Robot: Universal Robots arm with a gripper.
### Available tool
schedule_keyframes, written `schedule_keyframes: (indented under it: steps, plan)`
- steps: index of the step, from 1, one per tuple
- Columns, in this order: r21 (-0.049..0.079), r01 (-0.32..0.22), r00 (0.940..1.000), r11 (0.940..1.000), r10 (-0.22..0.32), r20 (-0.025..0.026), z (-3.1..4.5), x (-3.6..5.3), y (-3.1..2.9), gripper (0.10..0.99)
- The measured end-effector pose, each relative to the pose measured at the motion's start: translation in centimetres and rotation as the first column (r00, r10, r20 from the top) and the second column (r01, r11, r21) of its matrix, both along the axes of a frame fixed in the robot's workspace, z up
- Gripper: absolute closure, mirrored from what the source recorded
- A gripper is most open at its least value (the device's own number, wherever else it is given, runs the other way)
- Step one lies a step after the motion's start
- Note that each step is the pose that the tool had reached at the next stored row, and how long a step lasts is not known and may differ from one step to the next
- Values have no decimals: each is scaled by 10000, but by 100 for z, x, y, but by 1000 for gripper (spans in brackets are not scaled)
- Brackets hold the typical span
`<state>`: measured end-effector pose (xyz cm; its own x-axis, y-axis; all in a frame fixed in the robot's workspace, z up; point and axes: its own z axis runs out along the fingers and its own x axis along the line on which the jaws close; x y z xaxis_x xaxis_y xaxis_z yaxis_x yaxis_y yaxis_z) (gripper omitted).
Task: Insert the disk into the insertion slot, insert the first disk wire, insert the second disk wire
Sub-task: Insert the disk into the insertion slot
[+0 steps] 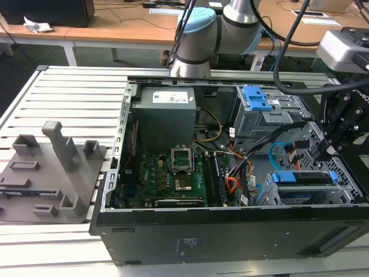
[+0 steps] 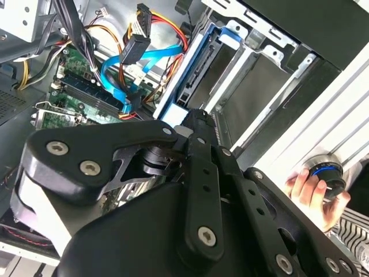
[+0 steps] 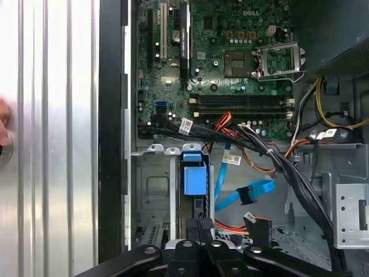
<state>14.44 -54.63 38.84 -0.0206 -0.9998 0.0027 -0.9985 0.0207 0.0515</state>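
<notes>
Facing the slot [image 3: 167, 151], my claw [image 3: 200, 229] sits at the near end of the disk [image 3: 193, 176], which lies straight ahead inside it, long axis along my reach. I am not pinching it; whether touching, I cannot tell.

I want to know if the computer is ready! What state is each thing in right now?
Computer case: open, side cover off.
Disk: sitting in the insertion slot.
Blue cable: loose, plug not connected.
Processor socket: open and empty.
Gripper: fingers shut, right above the disk.
</notes>
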Motion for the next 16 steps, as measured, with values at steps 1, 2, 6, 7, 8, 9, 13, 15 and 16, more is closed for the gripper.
schedule_keyframes:
  steps: [1, 2, 6, 7, 8, 9, 13, 15, 16]
  plan:
    - [0, -1, 10000, 10000, 1, 0, -14, 2, 0, 980]
    - [0, -1, 10000, 10000, 1, 0, -31, 5, 0, 980]
    - [1, -1, 10000, 10000, 1, 0, -71, 8, 0, 980]
    - [0, -1, 10000, 10000, 1, 0, -82, 9, 0, 980]
    - [0, -1, 10000, 10000, 1, 0, -91, 10, 0, 980]
    - [-1, 0, 10000, 10000, 0, 0, -107, 12, 0, 980]
    - [0, 0, 10000, 10000, 0, 0, -180, 20, 0, 980]
    - [-1, 0, 10000, 10000, 0, 0, -186, 26, 0, 980]
    - [0, -1, 10000, 10000, 1, 0, -187, 30, 0, 980]
